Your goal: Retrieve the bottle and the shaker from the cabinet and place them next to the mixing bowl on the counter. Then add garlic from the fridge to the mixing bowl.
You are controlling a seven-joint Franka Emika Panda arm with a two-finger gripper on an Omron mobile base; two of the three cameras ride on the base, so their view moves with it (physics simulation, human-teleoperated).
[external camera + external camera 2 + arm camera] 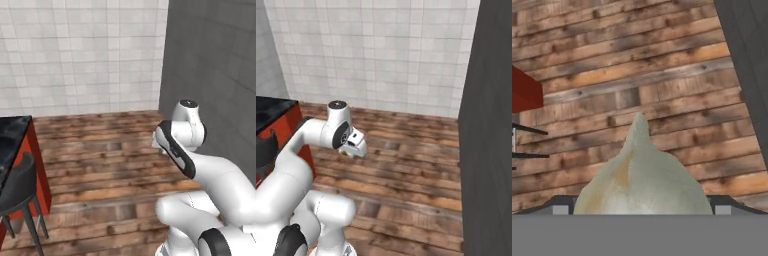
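Left base view: the white arm is folding low over a plank floor, with the end of the black counter (12, 131) and its red side panel standing at the left edge, a dark stool (20, 187) tucked beside it, and a grey wall, perhaps the fridge (215, 65), rising at the right.

Right base view: the wrist is pointing down and away over the planks, the gripper (350, 150) mostly hidden under the hand, while the dark side of a tall unit is closing off the right.

Hand view: the garlic (643, 175) is sitting between the two finger tips, its pointed tip aimed away from the camera, the floor showing well beyond it. The jaws are standing wide, spanning the bulb's full girth, and the bulb appears to be held there rather than lying on anything.

Judging by its look, the bulb is light, rounded and papery, so it may slip or roll under a loose pinch. The widest part of its body, not the tapering tip, is likely the safest place to grip.
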